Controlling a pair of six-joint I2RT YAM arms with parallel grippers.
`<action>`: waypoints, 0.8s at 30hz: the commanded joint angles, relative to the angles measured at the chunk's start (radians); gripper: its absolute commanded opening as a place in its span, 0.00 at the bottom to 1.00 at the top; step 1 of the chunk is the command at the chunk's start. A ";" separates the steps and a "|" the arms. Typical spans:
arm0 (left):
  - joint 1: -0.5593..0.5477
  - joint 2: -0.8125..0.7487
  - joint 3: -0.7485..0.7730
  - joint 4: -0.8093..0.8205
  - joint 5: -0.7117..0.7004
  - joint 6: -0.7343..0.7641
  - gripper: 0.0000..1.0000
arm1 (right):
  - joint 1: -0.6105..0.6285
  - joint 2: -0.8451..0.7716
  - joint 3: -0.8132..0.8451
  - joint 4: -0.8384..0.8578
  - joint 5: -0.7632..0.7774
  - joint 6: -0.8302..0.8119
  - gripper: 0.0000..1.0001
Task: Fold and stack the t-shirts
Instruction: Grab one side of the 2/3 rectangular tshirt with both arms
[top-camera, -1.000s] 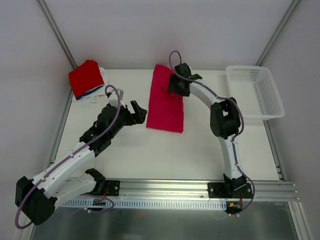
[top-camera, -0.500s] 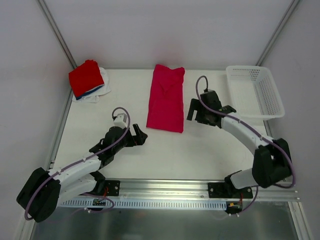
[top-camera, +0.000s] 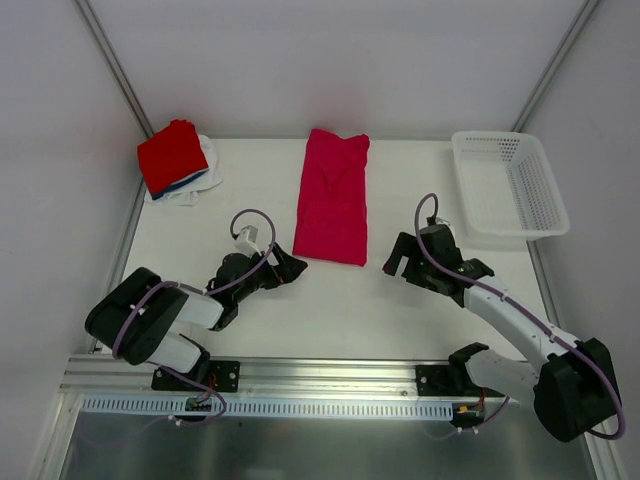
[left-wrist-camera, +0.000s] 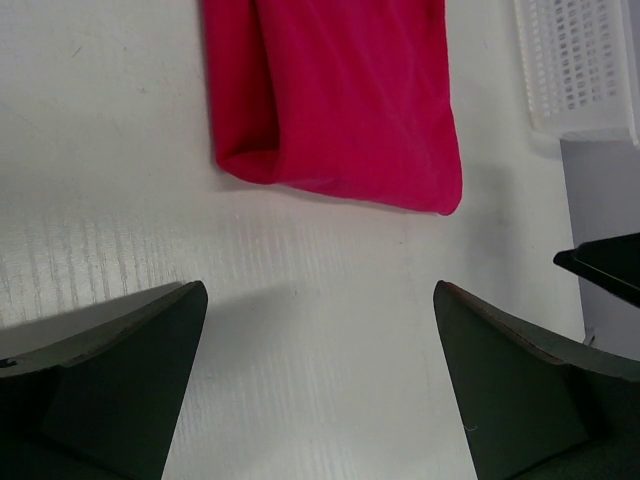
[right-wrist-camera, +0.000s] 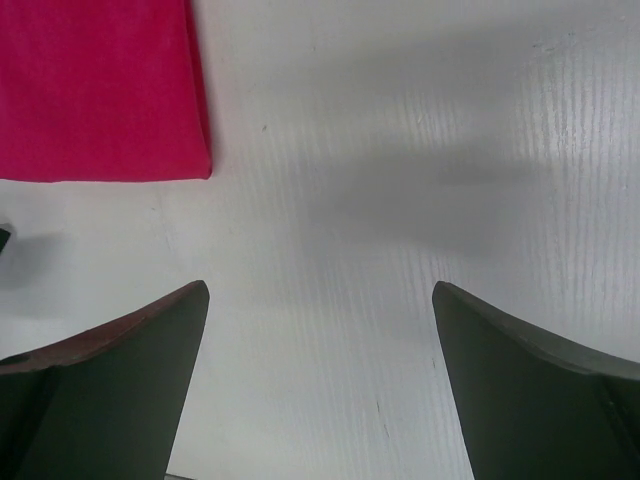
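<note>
A crimson-pink t-shirt (top-camera: 333, 196) lies folded into a long strip at the table's middle back; its near end shows in the left wrist view (left-wrist-camera: 330, 95) and its corner in the right wrist view (right-wrist-camera: 100, 85). A stack of folded shirts, bright red (top-camera: 172, 155) on top of blue and white, sits at the back left. My left gripper (top-camera: 290, 265) is open and empty, low over the table just left of the pink shirt's near end. My right gripper (top-camera: 395, 260) is open and empty, to the right of that end.
A white plastic mesh basket (top-camera: 510, 185) stands at the back right, and its corner shows in the left wrist view (left-wrist-camera: 575, 60). Metal frame posts run along the left and right table edges.
Both arms have pulled back toward the near edge. The right gripper left the pink shirt's top end and came down to its lower right. The left gripper moved nearer and lower.
</note>
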 joint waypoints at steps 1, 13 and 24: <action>0.010 0.075 0.006 0.204 -0.001 -0.077 0.98 | 0.007 -0.063 -0.008 0.003 0.008 0.024 1.00; 0.010 0.071 0.031 0.088 -0.195 -0.042 0.97 | 0.019 -0.083 -0.108 0.136 -0.029 0.084 0.99; 0.025 0.169 0.107 0.118 -0.149 -0.042 0.98 | 0.018 0.520 -0.114 0.943 -0.408 0.280 0.99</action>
